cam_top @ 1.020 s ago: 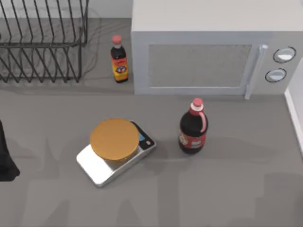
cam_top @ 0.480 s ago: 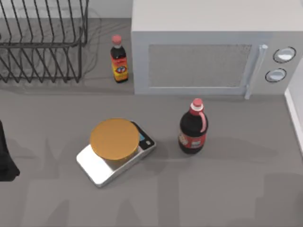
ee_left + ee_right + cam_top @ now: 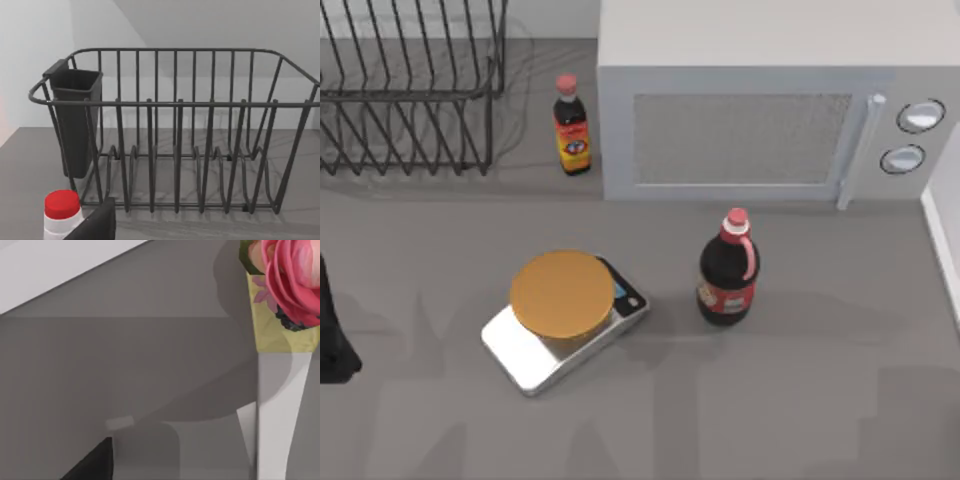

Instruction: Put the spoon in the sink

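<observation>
Where frame cuts, left arm [image 3: 332, 340]

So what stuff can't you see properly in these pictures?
- Left arm: cut off by the top view's left edge, so its fingers cannot be judged.
- White bottle with a red cap: cut off by the left wrist view's lower edge, partly behind a dark gripper part.
- Pink flower: cut by the right wrist view's edge.
- Dish rack: cut by the top view's edge.
</observation>
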